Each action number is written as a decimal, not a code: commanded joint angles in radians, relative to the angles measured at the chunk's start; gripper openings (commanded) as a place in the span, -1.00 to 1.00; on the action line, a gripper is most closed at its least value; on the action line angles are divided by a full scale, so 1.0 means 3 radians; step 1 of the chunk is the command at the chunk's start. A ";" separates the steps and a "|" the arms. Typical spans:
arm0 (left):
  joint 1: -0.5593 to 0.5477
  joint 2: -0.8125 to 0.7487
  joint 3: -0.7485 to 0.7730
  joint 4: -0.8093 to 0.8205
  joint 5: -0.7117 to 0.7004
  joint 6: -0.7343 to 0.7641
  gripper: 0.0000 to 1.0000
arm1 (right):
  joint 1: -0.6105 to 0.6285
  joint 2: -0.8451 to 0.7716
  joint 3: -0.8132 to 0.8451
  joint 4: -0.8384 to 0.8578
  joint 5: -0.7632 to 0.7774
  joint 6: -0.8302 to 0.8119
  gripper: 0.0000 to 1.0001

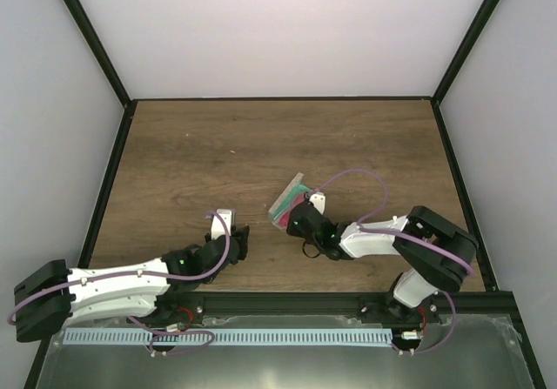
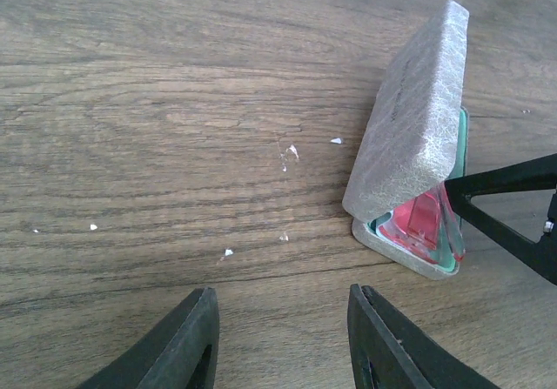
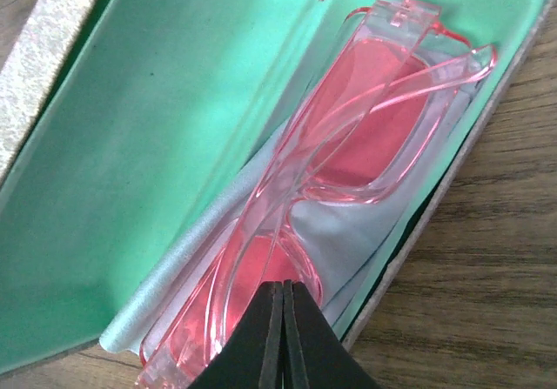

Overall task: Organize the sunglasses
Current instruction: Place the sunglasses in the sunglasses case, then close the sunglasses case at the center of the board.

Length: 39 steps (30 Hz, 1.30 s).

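wood counter (image 2: 130,102) lies under l pincer (image 2: 283,345), fingers apart. grey case (image 2: 409,119) w/ green lining, lid ajar; red sunglasses (image 3: 348,145) inside on pale cloth (image 3: 348,241). r pincer (image 3: 283,289) fingers together, tips at frame.

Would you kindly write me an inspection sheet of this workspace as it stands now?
Surface: brown wood-grain table, scattered with tiny white specks.
Job's things: sunglasses folded, lying inside the grey case on top of a pale cloth; the case lid stands partly raised.
Clutter: nothing seen apart from the specks.
Grippers: left gripper open and holding nothing, short of the case; right gripper shut, its tip at the near end of the sunglasses, contact unclear.
Cables: purple cable loops above the right arm; another runs along the left arm.
Surroundings: pale walls with black corner posts.
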 commanded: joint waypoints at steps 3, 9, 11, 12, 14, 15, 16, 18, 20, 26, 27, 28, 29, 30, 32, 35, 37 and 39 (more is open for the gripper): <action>0.0008 -0.0003 0.0030 0.0018 -0.0059 0.0011 -0.14 | 0.0052 -0.0165 0.0141 -0.0154 0.0209 -0.0040 -0.99; 0.0008 0.0051 0.0052 0.0076 -0.0068 0.0034 -0.14 | 0.0182 -0.0422 0.0317 -0.0625 0.0532 -0.0048 -0.99; 0.0008 0.0114 0.0100 0.0108 -0.0083 0.0082 -0.14 | 0.0184 -0.0526 0.0269 -0.0571 0.0502 -0.0081 -0.99; 0.0008 0.0163 0.0146 0.0110 -0.0096 0.0107 -0.14 | 0.0185 -0.0574 0.0227 -0.0519 0.0489 -0.0102 -0.99; 0.0008 0.0263 0.0280 0.0110 -0.0150 0.0184 -0.14 | 0.0182 -0.0673 0.0125 -0.0467 0.0505 -0.0095 -0.99; 0.0019 0.0314 0.0400 0.0104 -0.0173 0.0245 -0.14 | 0.0185 -0.0712 0.0083 -0.0483 0.0545 -0.0054 -0.99; 0.0044 0.0358 0.0503 0.0079 -0.0175 0.0346 -0.13 | 0.0182 -0.0756 0.0039 -0.0508 0.0583 -0.0014 -0.99; 0.0144 0.0426 0.0687 0.0042 -0.0156 0.0490 -0.12 | 0.0160 -0.0824 -0.0062 -0.0562 0.0638 0.0036 -0.99; 0.0323 0.0463 0.0811 0.0107 0.0019 0.0672 -0.10 | 0.0099 -0.0892 -0.0170 -0.0569 0.0602 0.0043 -0.99; 0.0999 0.0904 0.1226 0.0241 0.0892 0.1082 -0.01 | -0.0238 -0.1136 -0.0573 -0.0236 0.0265 -0.0088 -0.99; 0.1033 0.1028 0.1316 0.0243 0.0941 0.1140 -0.01 | -0.0294 -0.1159 -0.0624 -0.0166 0.0201 -0.0117 -0.99; 0.1059 0.1153 0.1398 0.0247 0.0989 0.1211 -0.02 | -0.0344 -0.1174 -0.0661 -0.0104 0.0135 -0.0154 -0.99; 0.1075 0.1272 0.1489 0.0248 0.1040 0.1298 -0.02 | -0.0384 -0.1177 -0.0691 -0.0055 0.0078 -0.0197 -0.99; 0.1085 0.1387 0.1571 0.0242 0.1064 0.1348 -0.02 | -0.0420 -0.1179 -0.0704 -0.0009 0.0042 -0.0231 -0.99; 0.1086 0.1603 0.1711 0.0229 0.1087 0.1414 -0.04 | -0.0473 -0.1158 -0.0703 0.0050 -0.0038 -0.0291 -0.99; 0.1109 0.1881 0.1873 0.0227 0.1124 0.1463 -0.06 | -0.0554 -0.1111 -0.0721 0.0177 -0.0184 -0.0380 -0.99; 0.1120 0.2029 0.1941 0.0222 0.1187 0.1479 -0.08 | -0.0598 -0.1059 -0.0742 0.0268 -0.0259 -0.0415 -0.99; 0.1118 0.2155 0.1984 0.0240 0.1261 0.1481 -0.09 | -0.0617 -0.0980 -0.0733 0.0342 -0.0302 -0.0441 -0.99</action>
